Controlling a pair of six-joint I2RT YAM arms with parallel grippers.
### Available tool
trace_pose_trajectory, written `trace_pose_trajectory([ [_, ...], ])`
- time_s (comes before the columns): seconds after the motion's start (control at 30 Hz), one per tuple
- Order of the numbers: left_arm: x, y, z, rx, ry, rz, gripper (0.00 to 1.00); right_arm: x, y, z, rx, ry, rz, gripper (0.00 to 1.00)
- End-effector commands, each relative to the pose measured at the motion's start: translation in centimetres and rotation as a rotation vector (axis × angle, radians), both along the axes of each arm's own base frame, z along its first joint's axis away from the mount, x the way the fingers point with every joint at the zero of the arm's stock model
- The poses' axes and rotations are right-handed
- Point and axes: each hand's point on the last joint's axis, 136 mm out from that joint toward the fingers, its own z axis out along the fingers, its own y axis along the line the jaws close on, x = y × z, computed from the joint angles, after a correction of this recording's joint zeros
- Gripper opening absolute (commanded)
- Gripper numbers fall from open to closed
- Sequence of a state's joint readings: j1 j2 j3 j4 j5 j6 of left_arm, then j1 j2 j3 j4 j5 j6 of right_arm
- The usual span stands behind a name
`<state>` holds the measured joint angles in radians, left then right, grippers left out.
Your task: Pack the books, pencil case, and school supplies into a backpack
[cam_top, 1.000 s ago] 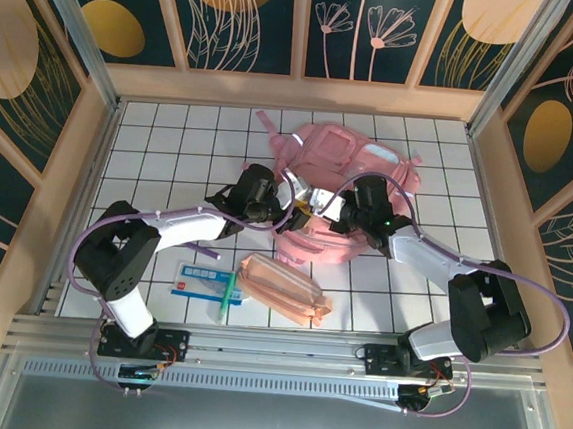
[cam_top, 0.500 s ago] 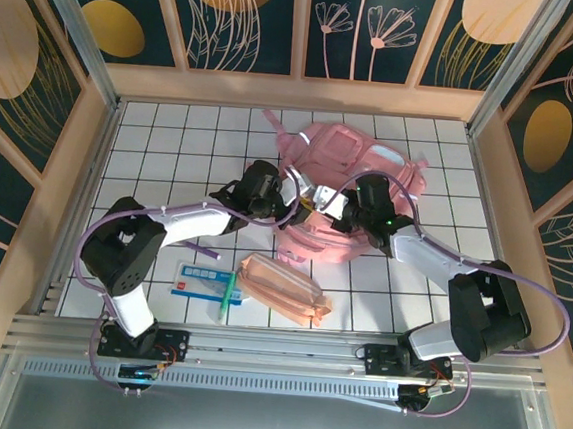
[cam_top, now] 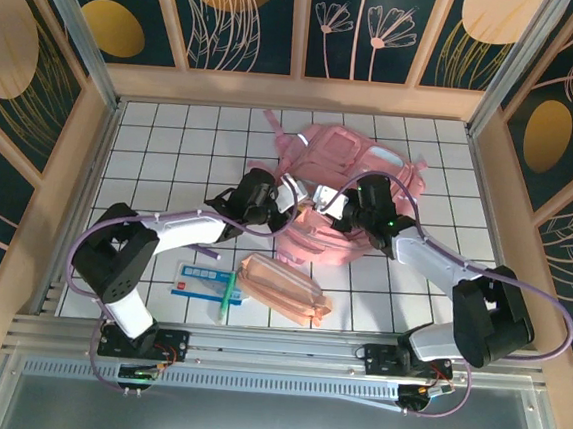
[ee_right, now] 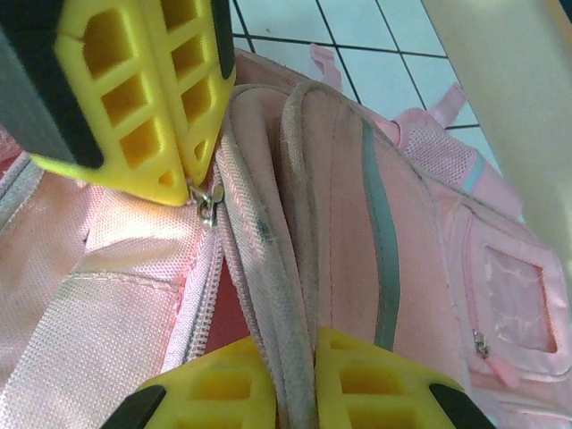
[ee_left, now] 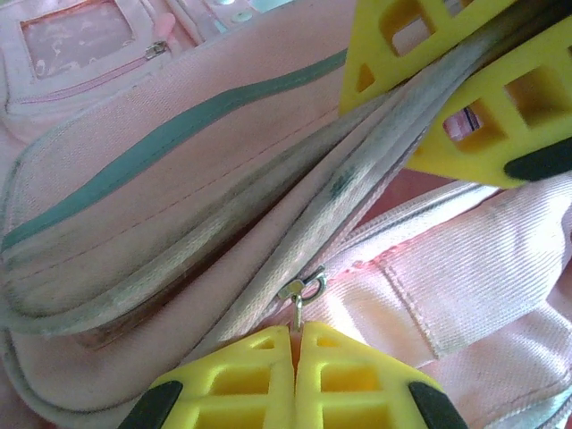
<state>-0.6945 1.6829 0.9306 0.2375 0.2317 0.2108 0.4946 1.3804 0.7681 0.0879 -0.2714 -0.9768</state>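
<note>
The pink backpack [cam_top: 363, 166] lies at the middle back of the tiled table. My left gripper [ee_left: 295, 332] is shut on its small metal zipper pull [ee_left: 299, 290], seen from the other side in the right wrist view [ee_right: 207, 204]. My right gripper [ee_right: 299, 357] is shut on the greyish piped edge of the backpack's flap [ee_right: 286, 223], beside a narrow gap in the zip. From above, left gripper [cam_top: 289, 203] and right gripper [cam_top: 332, 210] meet over the bag. The peach pencil case [cam_top: 282, 289], the white-and-blue packet [cam_top: 198, 279] and the green pen [cam_top: 227, 298] lie near the front. The books are out of view.
Wooden walls [cam_top: 78, 186] close in the table on the left, back and right. A metal rail [cam_top: 275, 349] runs along the near edge by the arm bases. White tiles [cam_top: 161, 153] lie bare to the left of the bag.
My left gripper's jaws have closed onto the zipper pull and moved slightly. The right gripper keeps its hold on the flap edge. The bag shifted a little.
</note>
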Motion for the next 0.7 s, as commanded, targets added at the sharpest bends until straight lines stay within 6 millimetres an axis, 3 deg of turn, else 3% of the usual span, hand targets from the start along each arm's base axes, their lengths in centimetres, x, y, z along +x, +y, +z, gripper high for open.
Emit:
trace_pose_trajectory([
  [0.0, 0.6, 3.6, -2.1, 0.071, 0.049, 0.072, 0.00, -0.1, 1.7, 5.3, 0.076, -0.157, 0.099, 0.00],
  [0.17, 3.5, 8.4, -0.5, -0.013, 0.004, 0.244, 0.00, -0.7, 1.2, 4.2, 0.019, -0.157, 0.125, 0.00],
  [0.27, 4.4, 9.9, 0.3, -0.010, -0.040, 0.310, 0.00, -1.6, 1.1, 3.3, -0.024, -0.164, 0.170, 0.00],
  [0.37, 3.7, 8.3, 0.8, -0.047, 0.004, 0.224, 0.00, -1.6, 0.8, 2.3, -0.068, -0.180, 0.167, 0.00],
  [0.4, 3.6, 7.8, 0.9, -0.068, 0.025, 0.206, 0.00, -1.4, 0.8, 2.4, -0.059, -0.187, 0.147, 0.09],
  [0.43, 3.3, 7.2, 1.1, -0.093, 0.049, 0.189, 0.00, -1.0, 0.9, 2.5, -0.047, -0.194, 0.120, 0.24],
  [0.67, 1.3, 2.9, 2.6, -0.161, 0.067, 0.097, 0.00, 1.7, 2.5, 3.2, -0.037, -0.250, -0.060, 0.44],
])
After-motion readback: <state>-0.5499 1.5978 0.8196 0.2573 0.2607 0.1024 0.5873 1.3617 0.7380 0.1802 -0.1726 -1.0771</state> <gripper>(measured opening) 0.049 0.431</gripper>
